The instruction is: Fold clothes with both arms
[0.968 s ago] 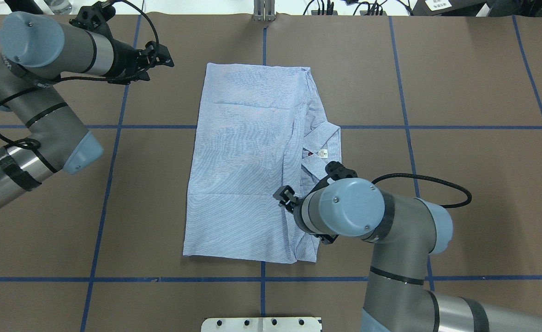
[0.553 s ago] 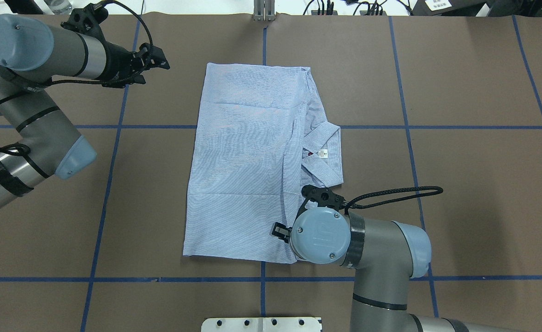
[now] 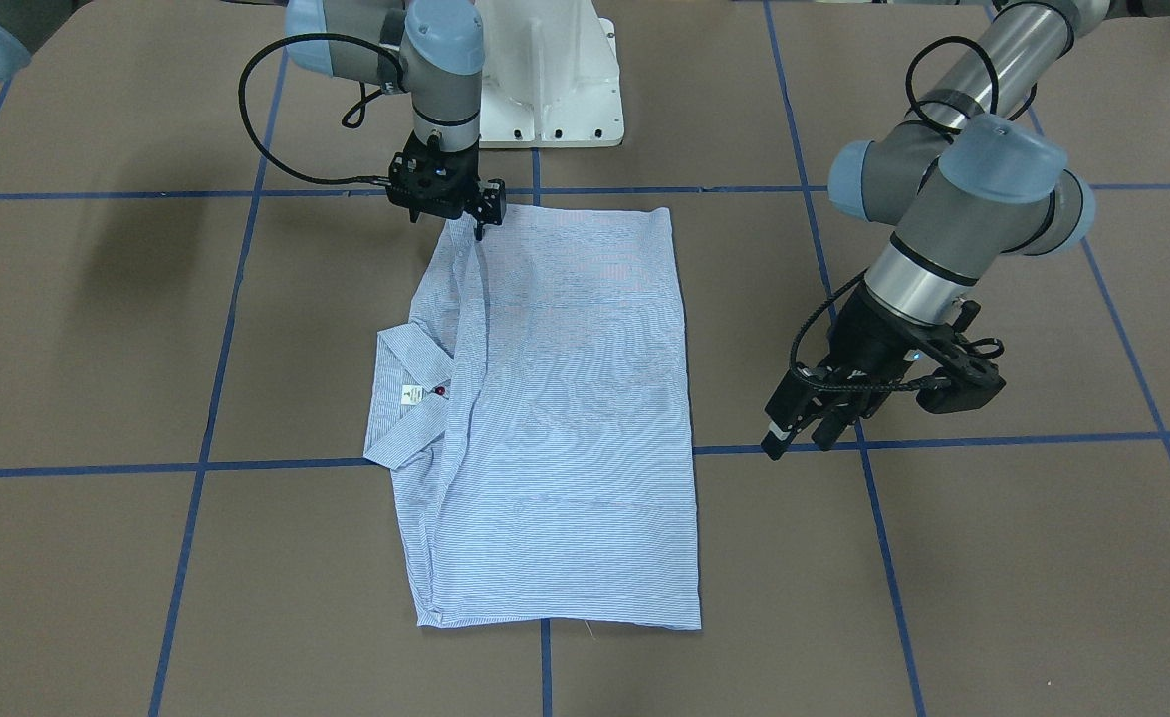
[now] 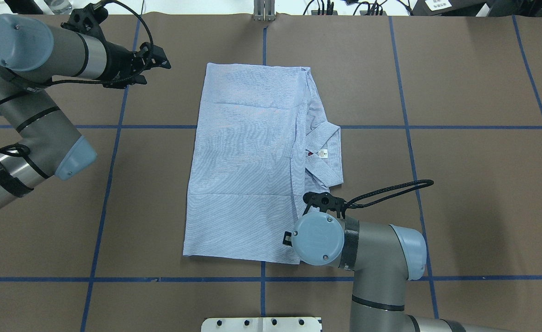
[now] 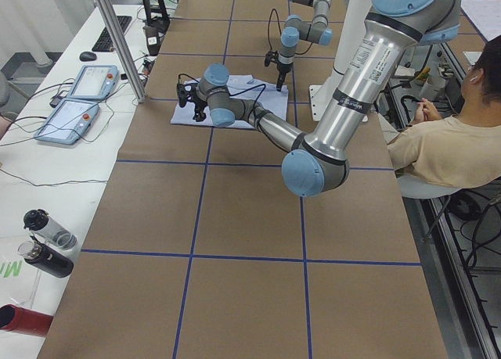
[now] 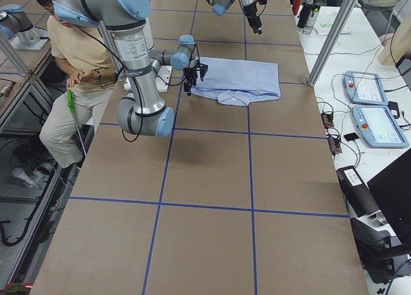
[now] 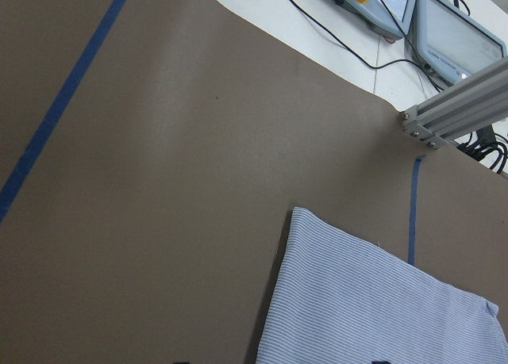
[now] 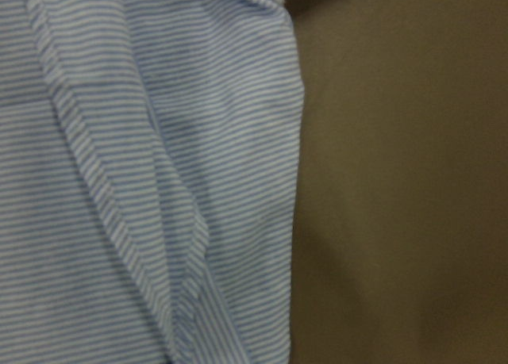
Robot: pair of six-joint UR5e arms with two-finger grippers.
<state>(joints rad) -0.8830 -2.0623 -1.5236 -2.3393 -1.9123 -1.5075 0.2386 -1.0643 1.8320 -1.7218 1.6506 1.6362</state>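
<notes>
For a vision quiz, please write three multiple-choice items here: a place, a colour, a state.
1. The right arm's black two-finger tool is: A) over bare table B) at the corner of the light blue striped shirt nearest the white base C) mid-shirt
2. Tape lines on the brown table are: A) red B) yellow C) blue
3. The left arm's tool is: A) empty, apart from the shirt B) gripping a sleeve C) pressing the shirt
B: the front view shows it there. C: they look blue. A: it hangs over bare table.
</notes>
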